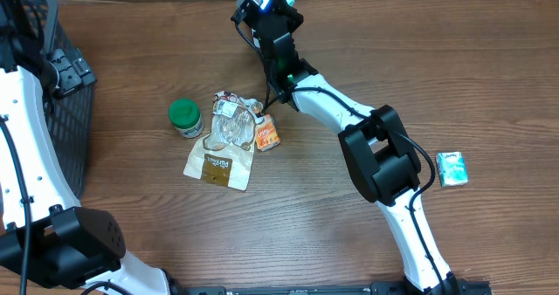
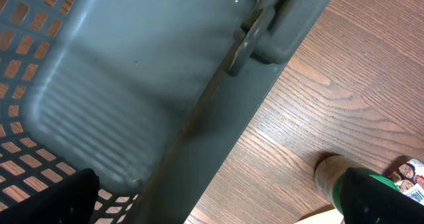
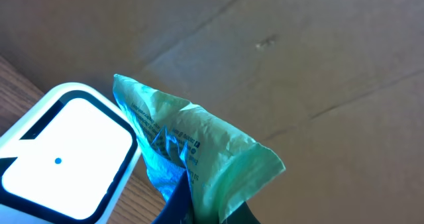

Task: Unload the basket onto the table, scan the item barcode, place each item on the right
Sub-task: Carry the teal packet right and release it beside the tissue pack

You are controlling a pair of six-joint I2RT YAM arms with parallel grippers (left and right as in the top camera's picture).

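Our left arm runs along the left edge, its white link reaching toward the far side, and our left gripper holds its jaws spread wide. Our right arm stretches diagonally from the near edge to the far side, elbow bent mid-table. Our right gripper is pinched tight.

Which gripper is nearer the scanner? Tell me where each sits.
Right. The right gripper, shut on the green packet, is right beside the scanner; the left gripper hangs open by the basket, far to the left.
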